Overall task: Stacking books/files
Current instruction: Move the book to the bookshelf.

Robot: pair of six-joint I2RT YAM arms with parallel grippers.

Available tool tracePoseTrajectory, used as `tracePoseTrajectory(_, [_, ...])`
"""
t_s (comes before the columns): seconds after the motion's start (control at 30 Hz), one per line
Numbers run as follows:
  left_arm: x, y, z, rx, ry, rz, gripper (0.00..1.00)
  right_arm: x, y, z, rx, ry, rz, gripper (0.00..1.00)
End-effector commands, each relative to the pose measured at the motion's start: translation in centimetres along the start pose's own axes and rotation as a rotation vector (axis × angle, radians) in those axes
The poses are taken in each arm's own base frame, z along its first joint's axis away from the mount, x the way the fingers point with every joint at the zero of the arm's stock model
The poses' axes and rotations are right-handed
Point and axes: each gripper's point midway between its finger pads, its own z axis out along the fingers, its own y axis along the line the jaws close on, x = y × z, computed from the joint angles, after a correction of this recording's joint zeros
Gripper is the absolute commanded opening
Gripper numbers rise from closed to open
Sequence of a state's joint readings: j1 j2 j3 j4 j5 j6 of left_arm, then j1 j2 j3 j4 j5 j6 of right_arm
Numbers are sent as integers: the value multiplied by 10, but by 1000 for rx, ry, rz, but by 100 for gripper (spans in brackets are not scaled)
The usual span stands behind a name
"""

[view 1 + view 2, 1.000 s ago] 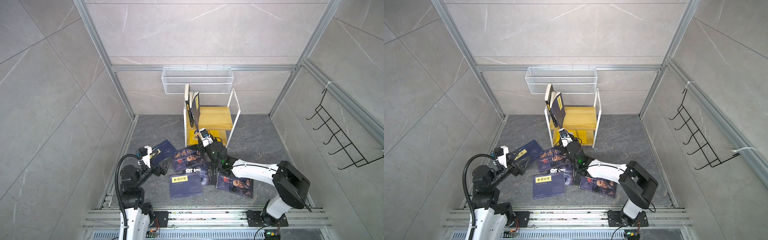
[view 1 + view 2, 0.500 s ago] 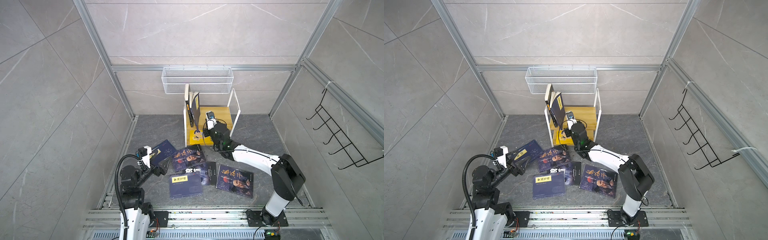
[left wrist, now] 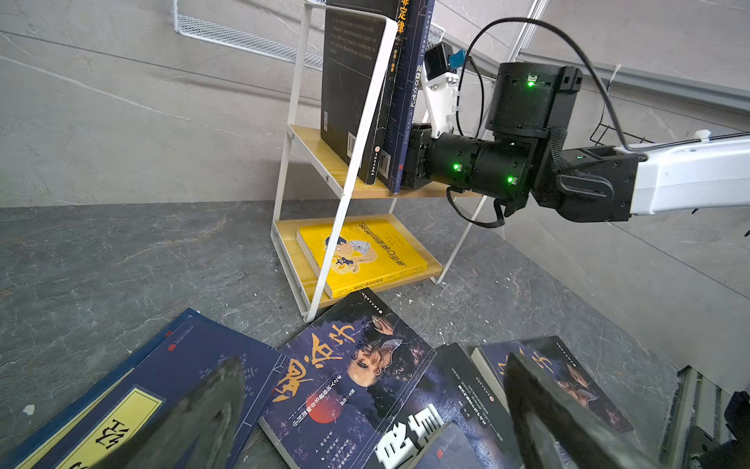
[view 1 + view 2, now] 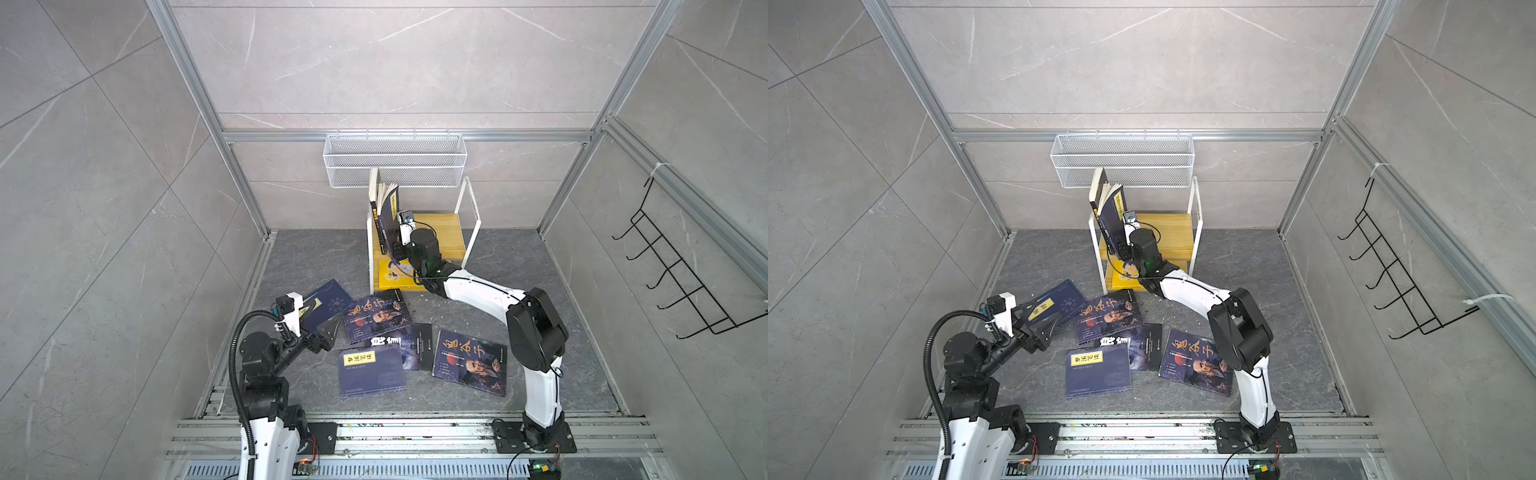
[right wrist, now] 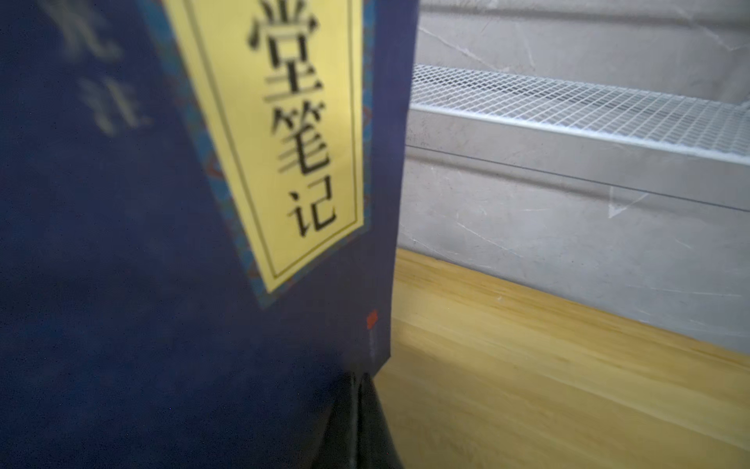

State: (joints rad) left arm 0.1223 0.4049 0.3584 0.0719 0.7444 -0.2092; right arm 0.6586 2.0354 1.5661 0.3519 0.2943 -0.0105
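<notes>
Nearest, the left gripper [image 4: 320, 322] hangs wide open and empty over the edge of a flat navy book [image 4: 328, 299], one of five on the floor: two navy with yellow labels, the second navy book [image 4: 370, 372] reading 梦溪笔谈, two portrait books [image 4: 376, 316] [image 4: 471, 361] titled 鬼谷子, and one black book [image 4: 419, 349]. Farther back, the right gripper [image 5: 361, 414], fingers closed on nothing, touches an upright navy book [image 5: 121, 243] labelled …堂笔记, beside an upright black book [image 3: 349, 81] on the upper shelf of the rack [image 4: 444, 232]; one yellow book [image 3: 365, 256] lies below.

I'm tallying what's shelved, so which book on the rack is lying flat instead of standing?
The yellow book, flat on the lower shelf; the black book and the navy book stand on end on the upper shelf.
</notes>
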Motion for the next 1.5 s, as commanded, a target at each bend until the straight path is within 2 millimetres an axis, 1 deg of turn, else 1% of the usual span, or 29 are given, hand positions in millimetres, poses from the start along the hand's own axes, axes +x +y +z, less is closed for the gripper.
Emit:
tracePoseTrajectory(0.0, [-8, -8, -1, 32, -20, 40, 100, 4, 7, 8, -18, 14, 28, 3])
tracePoseTrajectory(0.13, [-7, -9, -2, 34, -17, 42, 100, 4, 7, 9, -19, 13, 8, 4])
tracePoseTrajectory(0.23, [-9, -10, -2, 37, -23, 46, 100, -1, 0, 0, 4, 6, -11, 7])
tracePoseTrajectory(0.33, [-7, -8, -2, 31, -14, 38, 100, -11, -4, -19, -6, -6, -29, 13])
tracePoseTrajectory(0.4, [-9, -11, -3, 40, -27, 54, 100, -18, -5, -33, -26, -9, -67, 18])
tracePoseTrajectory(0.53, [-8, -9, -2, 36, -22, 41, 100, -24, -12, -63, -45, 0, -79, 25])
tracePoseTrajectory(0.57, [-8, -8, -2, 35, -20, 40, 100, -27, -9, -71, -72, -1, -73, 28])
tracePoseTrajectory(0.7, [-10, -10, -3, 42, -36, 46, 100, -33, 16, -97, -258, 11, -75, 43])
tracePoseTrajectory(0.8, [-9, -6, -2, 28, -25, 35, 100, -40, 32, -109, -367, 7, -80, 50])
tracePoseTrajectory(0.87, [-9, -8, -4, 31, -28, 48, 100, -43, 42, -115, -434, -2, -99, 55])
tracePoseTrajectory(0.93, [-10, -9, -4, 35, -35, 50, 100, -44, 48, -115, -473, -5, -122, 58])
tracePoseTrajectory(1.03, [-10, -7, -4, 24, -27, 42, 100, -42, 54, -112, -502, 11, -139, 58])
tracePoseTrajectory(1.13, [-10, -9, -5, 30, -31, 59, 100, -43, 63, -111, -555, 5, -151, 58])
tracePoseTrajectory(1.47, [-9, -9, -4, 35, -24, 55, 100, -43, 57, -84, -554, 4, -118, 48])
